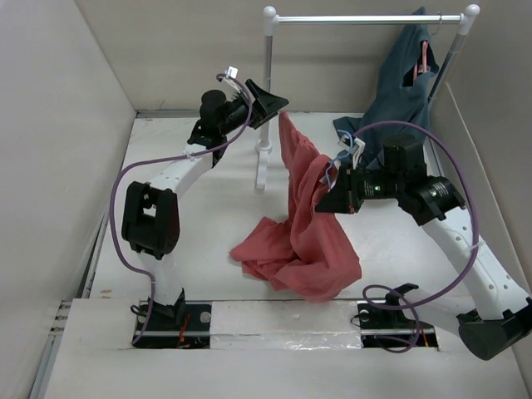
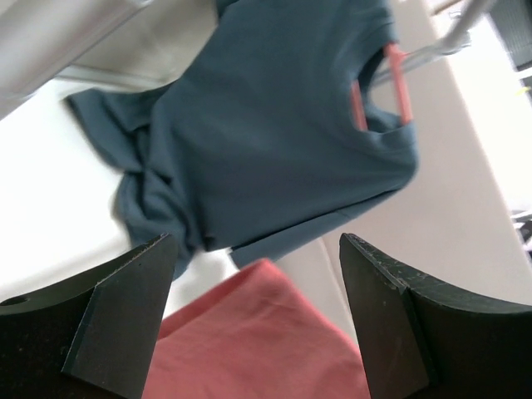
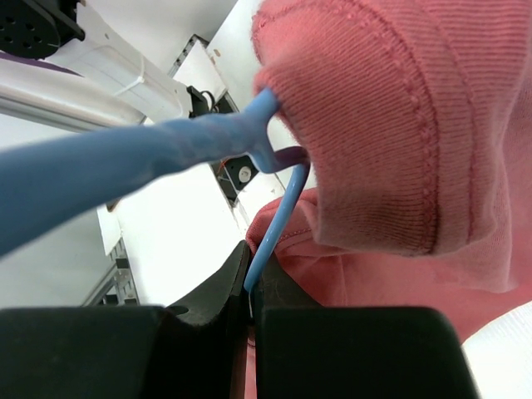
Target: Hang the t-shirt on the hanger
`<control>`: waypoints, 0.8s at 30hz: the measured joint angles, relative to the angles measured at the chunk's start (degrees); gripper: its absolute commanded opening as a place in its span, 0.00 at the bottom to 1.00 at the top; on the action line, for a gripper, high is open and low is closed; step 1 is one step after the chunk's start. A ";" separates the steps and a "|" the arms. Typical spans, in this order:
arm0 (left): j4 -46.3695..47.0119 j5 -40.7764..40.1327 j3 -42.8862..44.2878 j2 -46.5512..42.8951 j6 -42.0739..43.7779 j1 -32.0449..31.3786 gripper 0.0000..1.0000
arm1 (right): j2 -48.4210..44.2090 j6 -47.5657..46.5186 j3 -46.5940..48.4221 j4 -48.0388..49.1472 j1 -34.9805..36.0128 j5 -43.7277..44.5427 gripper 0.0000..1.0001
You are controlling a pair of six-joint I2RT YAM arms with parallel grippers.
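The coral-red t-shirt [image 1: 303, 237] rises in a tall fold from a heap on the table to a peak beside my left gripper [image 1: 270, 98]. That gripper is open; the left wrist view shows the shirt's edge [image 2: 258, 341] low between its spread fingers [image 2: 125, 316], not pinched. My right gripper [image 1: 326, 199] is shut on the thin wire of the pale-blue hanger [image 3: 278, 220] at mid-height of the fold. The shirt's ribbed hem [image 3: 399, 125] is draped over the hanger's thicker arm [image 3: 150, 154]. Most of the hanger is hidden inside the cloth; a little shows in the top view [image 1: 331, 173].
A white clothes rack [image 1: 366, 18] stands at the back, its left post and foot [image 1: 263, 158] just behind the shirt. A dark teal garment [image 1: 403, 83] hangs from it on a pink hanger [image 2: 399, 79]. Walls close in left, right and back.
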 measured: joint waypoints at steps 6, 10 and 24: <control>-6.58 -2.40 1.40 0.61 4.00 -0.02 0.75 | 0.17 0.02 0.57 0.15 0.00 0.00 0.00; -6.86 -2.40 1.49 0.61 4.46 -0.28 0.74 | 0.70 0.02 0.92 0.39 0.00 -0.24 0.00; -2.54 0.50 1.44 0.61 0.98 -1.55 0.07 | 1.73 0.04 0.92 1.07 0.00 -0.35 0.00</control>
